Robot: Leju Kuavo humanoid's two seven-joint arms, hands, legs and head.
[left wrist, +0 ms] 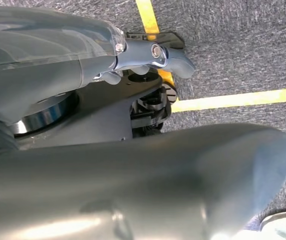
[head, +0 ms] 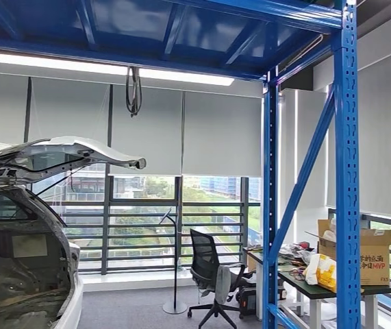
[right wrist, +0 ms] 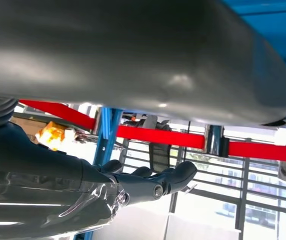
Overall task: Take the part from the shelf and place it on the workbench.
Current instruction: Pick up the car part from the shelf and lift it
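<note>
Shelf: tall blue steel shelf frame [head: 347,171] fills the right of the head view, its perforated upright and diagonal brace up close, blue deck overhead.
Car: white car with raised tailgate [head: 38,159] sits at the lower left, its boot open toward the camera.
Chair: black mesh office chair [head: 211,274] stands at lower centre, by the window railings.
Table: dark-topped table with white legs [head: 320,288] runs behind the blue uprights at lower right, cluttered.
Box: brown cardboard box with red print [head: 375,255] rests on that table, a yellow and white plastic bag [head: 321,271] just beside it.
Left hand: grey left hand [left wrist: 149,55] hangs over grey carpet with yellow floor lines [left wrist: 236,98]; fingers stretched out, nothing in them.
Right hand: dark right hand [right wrist: 153,182] reaches out in front of a red horizontal shelf beam [right wrist: 164,136] and a blue post; fingers extended, a little apart, holding nothing.
Part: I cannot tell where the part lies; nothing lies at either hand's fingers.
</note>
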